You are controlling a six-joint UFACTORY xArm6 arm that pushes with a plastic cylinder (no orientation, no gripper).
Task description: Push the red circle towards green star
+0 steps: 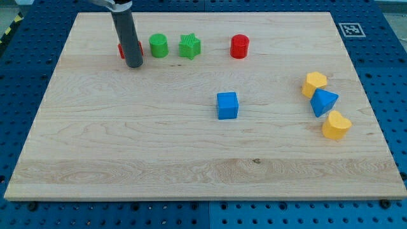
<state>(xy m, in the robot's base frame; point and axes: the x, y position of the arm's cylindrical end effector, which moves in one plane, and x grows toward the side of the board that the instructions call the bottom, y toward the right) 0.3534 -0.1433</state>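
One pale wooden board [191, 159] lies flat on a blue pegboard bench [25, 95], filling most of the view. A small black-and-white printed marker [350, 29] sits at the board's 1 o'clock corner.

Taking the board as a clock face, the red circle [240, 46] stands near 12 o'clock, close to the top edge. It is a short round cylinder standing upright, so it has no facing direction and no long axis across the board. The green star [189, 46] lies at its 9 o'clock, apart from it. Farther that way sits a green circle [159, 45], then a red block [123, 50], its shape mostly hidden behind the rod.

My tip [134, 65] rests on the board at about 11 o'clock, just in front of that red block. The arm carries no gripper, so nothing is held.

A blue cube [227, 105] sits near the centre. Around 3 o'clock, a yellow block [314, 83], a blue block [324, 102] and a second yellow block [336, 125] cluster closely together.
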